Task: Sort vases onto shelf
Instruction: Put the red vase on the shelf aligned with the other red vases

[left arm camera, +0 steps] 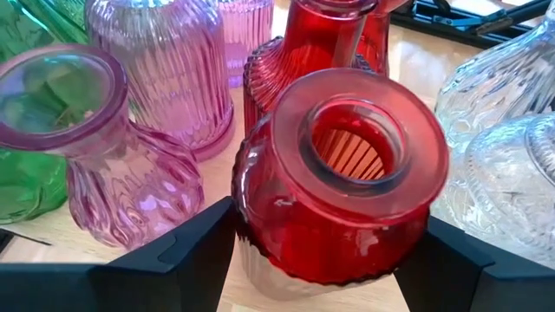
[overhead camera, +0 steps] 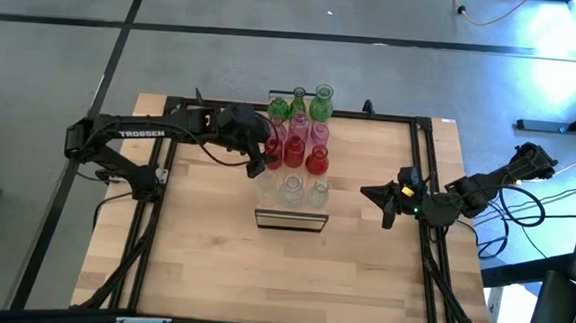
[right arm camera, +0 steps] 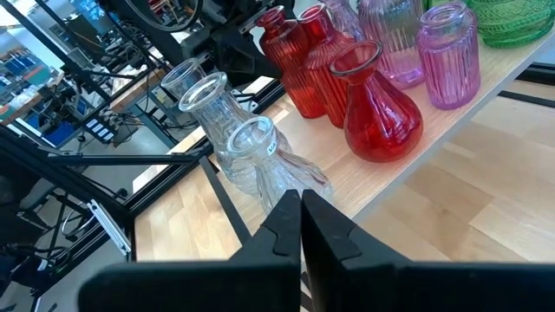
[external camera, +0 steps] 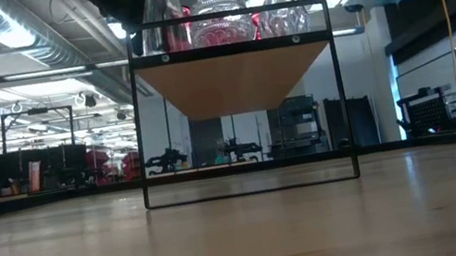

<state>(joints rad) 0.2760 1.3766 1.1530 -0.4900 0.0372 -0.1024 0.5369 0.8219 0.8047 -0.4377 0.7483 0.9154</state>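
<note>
The left gripper [overhead camera: 265,152], just above centre of the overhead frame, had its fingers spread on either side of a red vase [left arm camera: 338,173] in the red row on the shelf [overhead camera: 289,220]. Green, pink, red and clear vases [overhead camera: 296,142] stood grouped in rows there. At right of frame, the right gripper [overhead camera: 371,194] waited with fingers pressed together, pointing at the shelf.

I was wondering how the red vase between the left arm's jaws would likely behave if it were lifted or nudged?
The red vase looks like ribbed glass, so probably rigid, breakable and fairly slick against the left gripper, whose jaws stand on either side of its body. With pink vases and clear vases packed close, a nudge would likely knock it against them.
</note>
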